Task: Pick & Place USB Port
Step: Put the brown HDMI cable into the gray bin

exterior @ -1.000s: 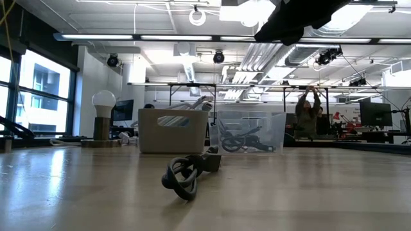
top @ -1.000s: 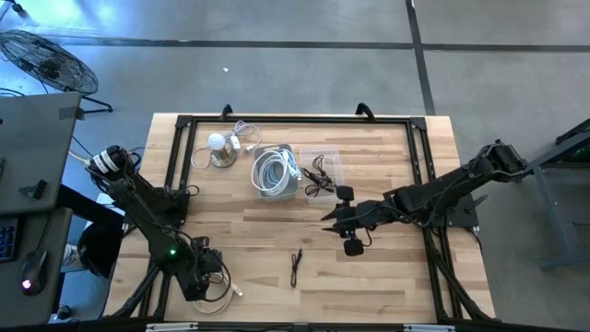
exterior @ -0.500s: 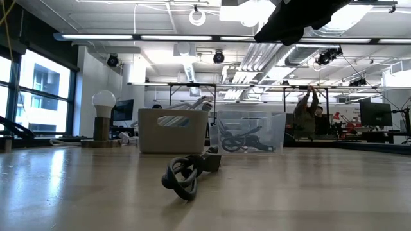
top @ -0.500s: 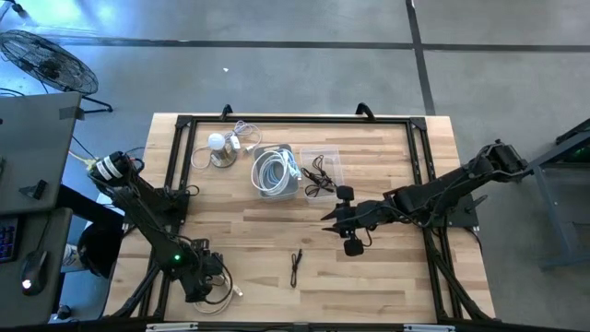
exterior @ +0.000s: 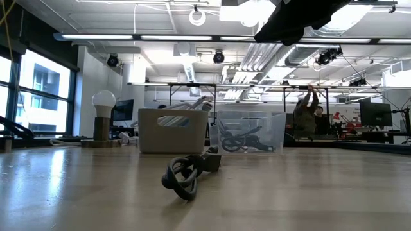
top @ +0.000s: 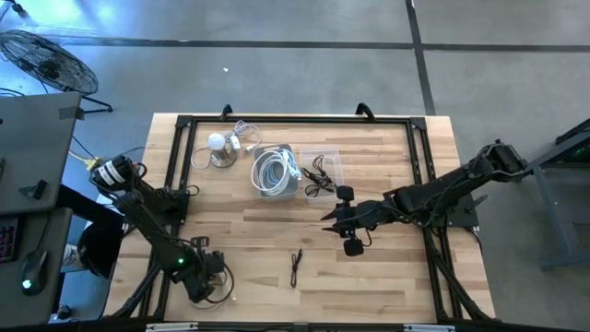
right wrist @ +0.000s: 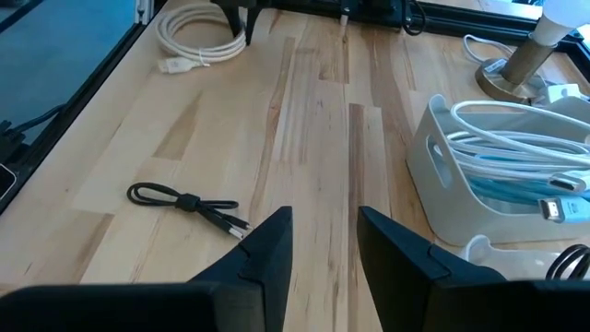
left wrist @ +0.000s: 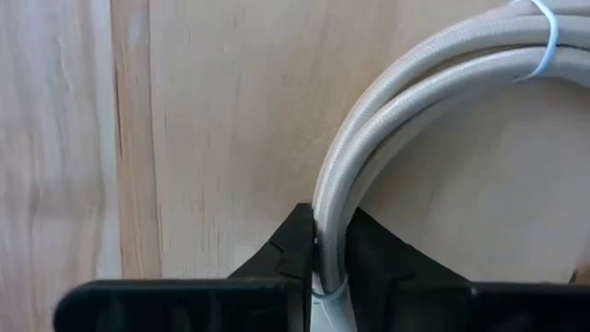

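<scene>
A coiled white USB cable [left wrist: 415, 101] lies flat on the wooden table near its front left corner; it also shows in the right wrist view [right wrist: 195, 35]. My left gripper [top: 208, 282] points down over the cable and is shut on it [left wrist: 328, 266]. A small black tied cable [top: 296, 267] lies on the table near the front middle and shows in the low view [exterior: 188, 174]. My right gripper [top: 330, 218] hovers open and empty above the table's middle, its fingers [right wrist: 267, 249] apart, the black cable [right wrist: 189, 202] ahead of it. My left gripper pinches the bundled strands of the white cable's loop [left wrist: 326, 219] between its two fingers, which come from above, pointing down, across the strands. The coil lies flat on the table around the fingers.
A white bin [top: 275, 171] of white cables and a clear bin [top: 322, 170] of black cables stand at the far middle, a bulb lamp [top: 218, 148] to their left. A black frame [top: 295, 120] rims the table. A person [exterior: 308, 109] stands far behind.
My left arm has shifted a little toward the table's near edge, its gripper settling lower over the white cable coil. My right arm has kept still.
</scene>
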